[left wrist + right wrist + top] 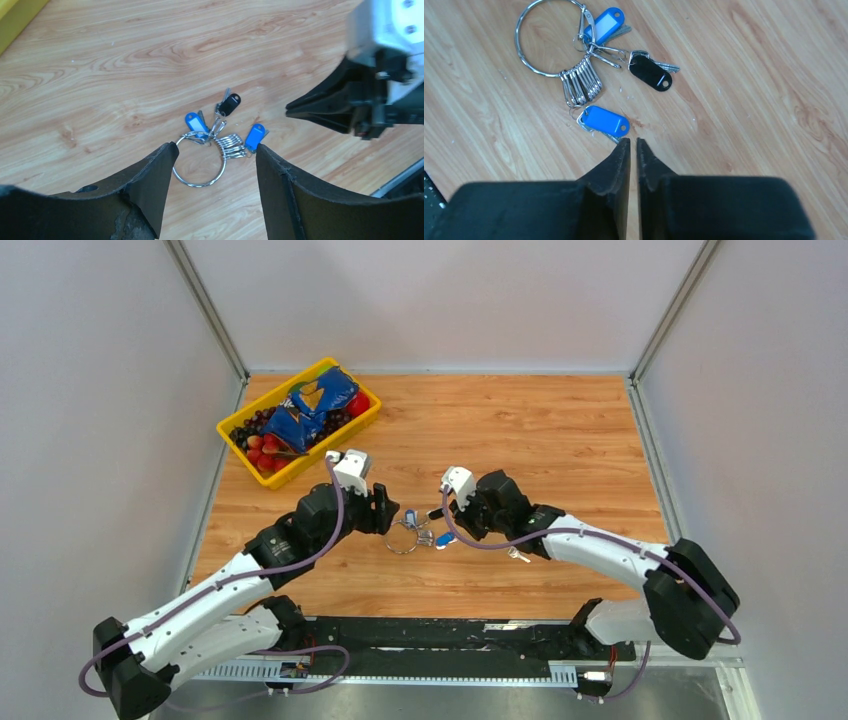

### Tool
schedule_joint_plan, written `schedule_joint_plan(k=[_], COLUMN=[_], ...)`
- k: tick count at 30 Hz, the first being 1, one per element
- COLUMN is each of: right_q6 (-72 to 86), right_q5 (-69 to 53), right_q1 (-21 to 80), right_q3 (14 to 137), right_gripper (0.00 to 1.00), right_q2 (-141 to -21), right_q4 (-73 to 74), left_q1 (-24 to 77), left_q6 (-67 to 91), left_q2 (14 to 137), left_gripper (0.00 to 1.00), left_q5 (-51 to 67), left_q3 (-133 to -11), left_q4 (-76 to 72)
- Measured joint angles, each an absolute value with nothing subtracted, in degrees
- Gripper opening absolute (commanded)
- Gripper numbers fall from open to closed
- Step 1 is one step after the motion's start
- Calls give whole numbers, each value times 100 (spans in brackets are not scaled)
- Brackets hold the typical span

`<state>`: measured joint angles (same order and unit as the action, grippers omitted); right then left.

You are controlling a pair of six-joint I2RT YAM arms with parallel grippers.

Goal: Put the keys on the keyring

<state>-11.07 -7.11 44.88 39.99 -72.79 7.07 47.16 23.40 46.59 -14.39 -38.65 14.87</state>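
The keyring (402, 543) (197, 185) (517, 40) lies flat on the wooden table (560, 440), between the two arms. Clips along its wire carry the keys: one with a black head (230, 104) (650, 73) and two with blue tags (254, 136) (604, 121). The left gripper (385, 510) (216, 149) is spread wide, one finger on either side of the ring and grasping nothing. The right gripper (437, 512) (633, 141) is closed to a thin slit, empty, with its tips just beside the nearer blue tag. A yellow tray (330, 445) of fruit sits at the far left.
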Motion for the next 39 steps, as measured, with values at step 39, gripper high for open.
schedule_joint_plan(k=[39], right_q6=[-834], right_q5=[-565], right_q1=[5118], right_q3=[4038], right_gripper=[0], right_q2=[-9238], right_q4=[-722], left_q1=[4716], left_q6=[2639], left_q2=[4298], left_gripper=[73], left_q5=[-1072], left_q3=[-3614], left_q4=[1555])
